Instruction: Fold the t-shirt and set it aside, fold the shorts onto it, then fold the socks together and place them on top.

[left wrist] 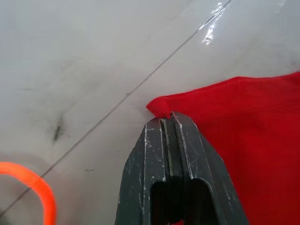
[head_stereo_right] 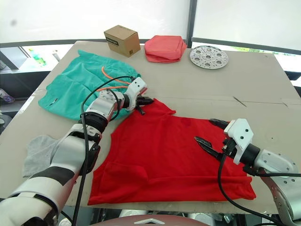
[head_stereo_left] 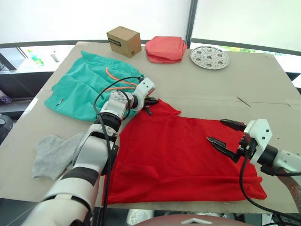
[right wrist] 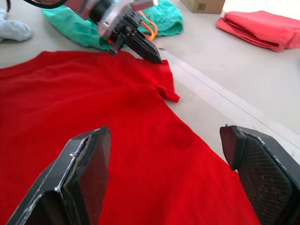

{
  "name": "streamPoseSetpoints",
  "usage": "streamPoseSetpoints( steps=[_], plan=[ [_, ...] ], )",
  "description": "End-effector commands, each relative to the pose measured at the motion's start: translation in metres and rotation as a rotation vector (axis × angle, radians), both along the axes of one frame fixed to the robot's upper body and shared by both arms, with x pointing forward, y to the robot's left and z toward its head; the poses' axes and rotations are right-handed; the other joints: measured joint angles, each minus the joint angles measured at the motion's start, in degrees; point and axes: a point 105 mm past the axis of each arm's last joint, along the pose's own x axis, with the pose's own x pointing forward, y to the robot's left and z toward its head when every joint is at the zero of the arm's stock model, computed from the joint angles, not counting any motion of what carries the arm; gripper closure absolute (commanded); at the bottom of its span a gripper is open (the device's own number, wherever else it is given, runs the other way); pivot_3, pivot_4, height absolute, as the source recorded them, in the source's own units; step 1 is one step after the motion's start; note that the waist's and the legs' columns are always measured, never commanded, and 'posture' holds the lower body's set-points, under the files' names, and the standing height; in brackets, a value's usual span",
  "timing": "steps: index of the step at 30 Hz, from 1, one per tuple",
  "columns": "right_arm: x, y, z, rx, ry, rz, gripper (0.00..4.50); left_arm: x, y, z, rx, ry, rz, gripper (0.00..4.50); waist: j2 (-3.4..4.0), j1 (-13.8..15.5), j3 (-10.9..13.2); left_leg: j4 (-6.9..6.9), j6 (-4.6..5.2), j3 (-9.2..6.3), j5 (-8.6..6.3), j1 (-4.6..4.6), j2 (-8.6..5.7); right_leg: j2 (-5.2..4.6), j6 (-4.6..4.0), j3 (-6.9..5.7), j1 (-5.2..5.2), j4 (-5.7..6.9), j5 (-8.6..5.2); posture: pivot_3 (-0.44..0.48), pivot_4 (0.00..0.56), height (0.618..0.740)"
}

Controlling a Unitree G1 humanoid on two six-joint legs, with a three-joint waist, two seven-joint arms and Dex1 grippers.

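The red t-shirt [head_stereo_left: 183, 155] lies partly folded on the cardboard-covered table [head_stereo_left: 263, 80], and both arms work its far edge. The left gripper [head_stereo_left: 151, 101] has its 2 black fingers pressed together on the shirt's far corner; in the left wrist view a small fold of red cloth pokes out just past the closed tips, so the corner looks pinched firmly enough to lift or drag. The right gripper [head_stereo_left: 226, 135] hangs just above the opposite end of the same edge with its fingers spread wide, both over the cloth, apparently lined up to close on the cloth so the 2 arms can carry the edge over together. The shirt's near side, with its sleeve, is already folded in. Directly behind the left gripper lie the teal shorts [head_stereo_left: 82, 84], their orange drawstring [head_stereo_left: 117, 77] trailing close to its wrist. The grey socks [head_stereo_left: 51, 153] sit well back along that arm, beside its forearm. Far beyond both grippers stand a cardboard box [head_stereo_left: 124, 41], a folded salmon-pink cloth [head_stereo_left: 165, 49] and a perforated metal disc [head_stereo_left: 209, 57], clear of the work
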Motion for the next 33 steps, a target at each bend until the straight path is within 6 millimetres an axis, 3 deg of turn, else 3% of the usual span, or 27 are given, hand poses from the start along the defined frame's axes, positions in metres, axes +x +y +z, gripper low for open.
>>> streamPoseSetpoints(
  steps=[1, 5, 8, 14, 17, 22, 28, 31, 33],
  plan=[
    [0.005, -0.006, 0.006, -0.009, -0.016, -0.048, 0.54, -0.002, 0.0, 0.014, -0.107, -0.013, -0.009, 4.48, 0.0, -0.05, 0.0, 0.0, 0.0, -0.01, 0.0, 0.0, 0.0, 0.01, 0.0, 0.0, 0.0, 0.0, 0.0, 0.0, 0.15, 0.74],
    [0.024, -0.026, -0.007, -0.026, 0.101, -0.205, 0.54, -0.005, 0.005, 0.034, -0.199, -0.114, -0.018, 4.48, -0.04, -0.47, 0.03, 0.01, 0.0, -0.08, 0.0, -0.01, 0.02, 0.0, 0.0, 0.01, -0.02, 0.01, 0.01, 0.0, 0.15, 0.74],
    [0.055, -0.055, -0.012, -0.084, 0.169, -0.418, 0.54, -0.011, 0.008, 0.049, -0.225, -0.241, -0.044, 4.48, -0.03, -1.14, 0.04, 0.03, 0.0, -0.08, 0.0, -0.01, 0.12, -0.08, -0.04, 0.02, -0.03, 0.05, 0.02, 0.0, 0.15, 0.74],
    [0.091, -0.093, 0.002, -0.118, 0.239, -0.625, 0.54, -0.02, -0.007, 0.047, -0.249, -0.309, -0.028, 4.48, 0.07, -1.22, 0.06, 0.02, 0.0, -0.06, 0.01, -0.05, 0.0, -0.12, 0.03, 0.02, -0.05, 0.04, 0.13, 0.0, 0.15, 0.74],
    [0.104, -0.104, -0.009, -0.159, 0.36, -0.65, 0.54, -0.026, -0.016, 0.043, -0.272, -0.322, -0.016, 4.48, 0.07, -1.22, 0.05, 0.02, 0.01, -0.01, 0.01, -0.06, -0.02, -0.12, 0.14, 0.03, -0.03, 0.0, 0.18, 0.0, 0.15, 0.74],
    [0.108, -0.119, -0.024, -0.217, 0.479, -0.634, 0.54, -0.035, -0.024, 0.041, -0.293, -0.324, -0.009, 4.48, 0.07, -1.3, 0.05, -0.01, 0.01, 0.04, 0.01, -0.08, -0.03, -0.07, 0.14, 0.0, -0.03, -0.02, 0.18, 0.0, 0.15, 0.74],
    [0.107, -0.112, -0.043, -0.253, 0.591, -0.489, 0.54, -0.038, -0.011, 0.037, -0.279, -0.324, 0.02, 4.48, 0.12, -1.56, 0.04, -0.01, 0.01, 0.02, 0.01, 0.01, -0.01, -0.04, 0.16, 0.1, -0.03, 0.0, 0.19, 0.0, 0.15, 0.74],
    [0.114, -0.107, -0.049, -0.278, 0.575, -0.435, 1.42, -0.04, -0.007, 0.036, -0.274, -0.327, 0.027, 4.5, 0.12, -1.55, 0.03, 0.0, 0.01, 0.03, 0.0, 0.03, -0.01, -0.02, 0.17, 0.11, -0.03, 0.0, 0.2, 0.0, 0.15, 0.74],
    [0.116, -0.104, -0.053, -0.315, 0.561, -0.404, 2.45, -0.039, -0.004, 0.035, -0.269, -0.332, 0.038, 4.5, 0.12, -1.51, 0.03, 0.0, 0.01, 0.02, 0.01, 0.04, 0.0, -0.01, 0.18, 0.11, -0.03, 0.01, 0.2, 0.0, 0.15, 0.74]
  ],
)
